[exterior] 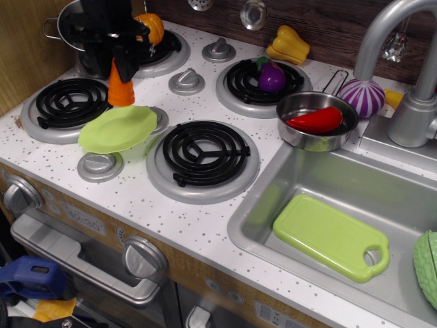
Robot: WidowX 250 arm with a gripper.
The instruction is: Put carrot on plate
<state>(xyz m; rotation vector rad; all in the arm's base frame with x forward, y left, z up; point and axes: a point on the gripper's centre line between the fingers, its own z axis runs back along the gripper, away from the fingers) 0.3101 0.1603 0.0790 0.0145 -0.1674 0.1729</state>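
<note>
My black gripper (123, 67) is shut on the orange carrot (121, 90) and holds it upright by its narrow end, wide end down. The carrot hangs just above the far edge of the round lime-green plate (117, 129), which lies tilted between the front-left burner and the front-middle burner. The arm hides most of the steel pot behind it.
A steel pot (75, 31) and a round orange toy (151, 27) are at the back left. A purple eggplant (272, 76) sits on the back-right burner. A pan with a red pepper (315, 120) stands beside the sink. A lime-green cutting board (331, 236) lies in the sink.
</note>
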